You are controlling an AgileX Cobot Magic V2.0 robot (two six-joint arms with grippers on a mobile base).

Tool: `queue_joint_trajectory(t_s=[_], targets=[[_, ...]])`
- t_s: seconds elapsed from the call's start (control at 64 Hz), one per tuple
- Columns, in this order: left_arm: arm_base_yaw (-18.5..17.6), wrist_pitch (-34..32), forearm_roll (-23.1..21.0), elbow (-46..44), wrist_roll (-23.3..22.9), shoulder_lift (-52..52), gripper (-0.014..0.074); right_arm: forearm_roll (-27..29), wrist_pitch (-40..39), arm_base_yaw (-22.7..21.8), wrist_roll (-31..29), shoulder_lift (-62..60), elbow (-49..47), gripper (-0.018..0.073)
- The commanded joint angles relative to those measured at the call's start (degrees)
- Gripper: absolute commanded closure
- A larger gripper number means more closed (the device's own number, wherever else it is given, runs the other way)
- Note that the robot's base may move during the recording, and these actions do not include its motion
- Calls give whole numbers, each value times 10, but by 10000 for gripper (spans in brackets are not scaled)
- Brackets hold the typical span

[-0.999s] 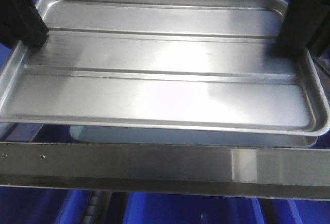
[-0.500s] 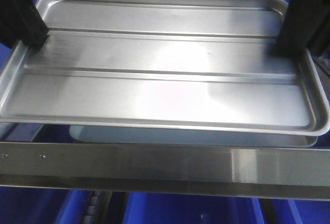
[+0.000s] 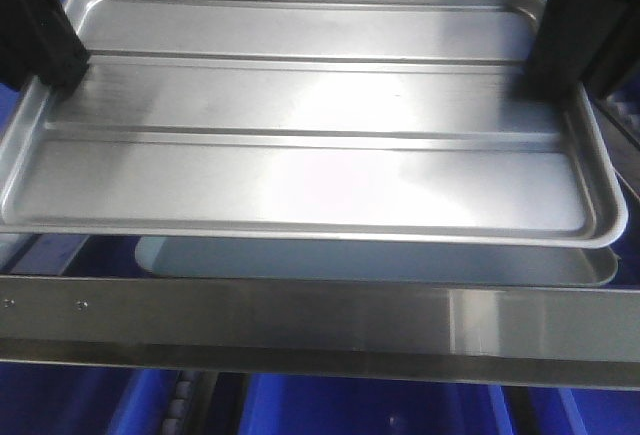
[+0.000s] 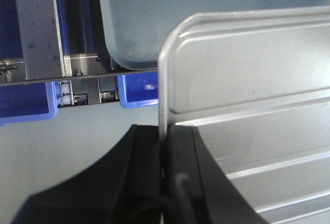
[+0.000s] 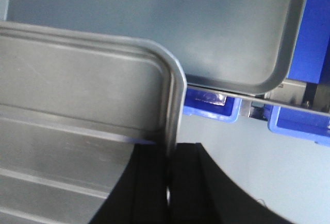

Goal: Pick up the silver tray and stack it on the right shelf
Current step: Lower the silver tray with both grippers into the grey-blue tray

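Shiny ridged silver tray (image 3: 300, 165) hung over the brushed-steel shelf (image 3: 300, 320).
Left gripper (image 4: 164, 141) and right gripper (image 5: 170, 157) pinched its side rims; dull grey tray (image 3: 380, 260) lay beneath, blue bins (image 3: 370, 410) lower.

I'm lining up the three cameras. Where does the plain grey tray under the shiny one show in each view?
Front: the grey tray is a thin strip low in the middle, below the near rim of the silver tray.
Left wrist: top, centre to right, beyond the silver tray's corner.
Right wrist: across the top.
Shared landmark: the ridged silver tray, in all three.
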Motion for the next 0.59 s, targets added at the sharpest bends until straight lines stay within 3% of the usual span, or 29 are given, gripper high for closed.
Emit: queue_joint_trajectory(t_s=[0.0, 0.344, 0.578], targets=[[-4, -46, 11, -27, 2, -14, 689, -32, -42, -2, -20, -14, -28, 503], [-1, -44, 92, -136, 2, 76, 689, -122, 21, -7, -26, 2, -109, 503], [27, -50, 92, -185, 2, 164, 689, -124, 22, -89, -38, 52, -127, 503]])
